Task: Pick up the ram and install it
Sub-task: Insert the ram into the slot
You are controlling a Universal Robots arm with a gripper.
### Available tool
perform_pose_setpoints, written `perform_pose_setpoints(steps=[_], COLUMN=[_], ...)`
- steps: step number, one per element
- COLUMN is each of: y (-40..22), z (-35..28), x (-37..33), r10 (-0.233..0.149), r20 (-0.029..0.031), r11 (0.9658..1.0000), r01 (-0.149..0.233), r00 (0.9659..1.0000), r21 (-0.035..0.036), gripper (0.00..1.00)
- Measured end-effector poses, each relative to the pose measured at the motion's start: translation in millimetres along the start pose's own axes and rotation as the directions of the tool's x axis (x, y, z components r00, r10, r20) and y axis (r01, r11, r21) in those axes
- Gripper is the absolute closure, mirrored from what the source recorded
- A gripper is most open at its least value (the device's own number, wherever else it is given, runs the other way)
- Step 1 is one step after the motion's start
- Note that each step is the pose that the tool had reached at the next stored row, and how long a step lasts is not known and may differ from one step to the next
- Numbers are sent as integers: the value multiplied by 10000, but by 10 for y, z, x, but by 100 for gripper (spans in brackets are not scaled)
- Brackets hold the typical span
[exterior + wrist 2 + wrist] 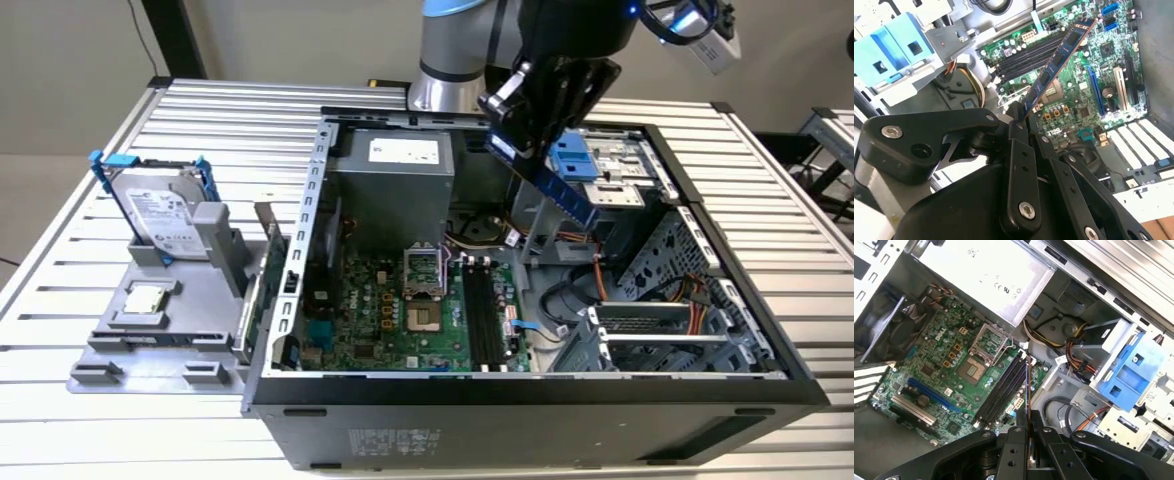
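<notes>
My gripper (530, 125) hangs over the open computer case (534, 385), shut on the ram (557, 192), a long dark blue-green stick that slants down from the fingers. In the second wrist view the ram (1056, 60) juts out from the gripper (1016, 120) above the motherboard. In the first wrist view the ram (1027, 392) is edge-on between the gripper's (1028, 426) fingers, at an angle to the black memory slots (1001, 390) below. The ram is in the air, well above those slots (483, 315).
A grey hard drive (163, 215) and a small silver processor chip (147, 300) sit on a grey holder at the exterior view's left. Inside the case are the power supply (394, 165), a blue drive caddy (574, 160), cables and a drive cage (654, 330).
</notes>
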State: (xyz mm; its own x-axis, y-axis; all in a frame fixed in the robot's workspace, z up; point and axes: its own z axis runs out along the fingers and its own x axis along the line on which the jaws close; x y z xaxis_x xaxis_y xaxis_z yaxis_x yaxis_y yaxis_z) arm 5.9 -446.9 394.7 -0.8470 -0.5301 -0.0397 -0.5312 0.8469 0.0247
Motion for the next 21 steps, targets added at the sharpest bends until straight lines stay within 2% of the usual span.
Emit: perform_pose_setpoints(steps=[8,16,21], y=[-26,-37,-37], z=[-2,-2,-2], x=[16,22,23], r10=[623,1143,1463], r20=[16,31,41], r11=[9981,9934,9892], r01=[-623,-1143,-1463], r00=[9981,9934,9892], r21=[25,44,55], gripper=[100,100,100])
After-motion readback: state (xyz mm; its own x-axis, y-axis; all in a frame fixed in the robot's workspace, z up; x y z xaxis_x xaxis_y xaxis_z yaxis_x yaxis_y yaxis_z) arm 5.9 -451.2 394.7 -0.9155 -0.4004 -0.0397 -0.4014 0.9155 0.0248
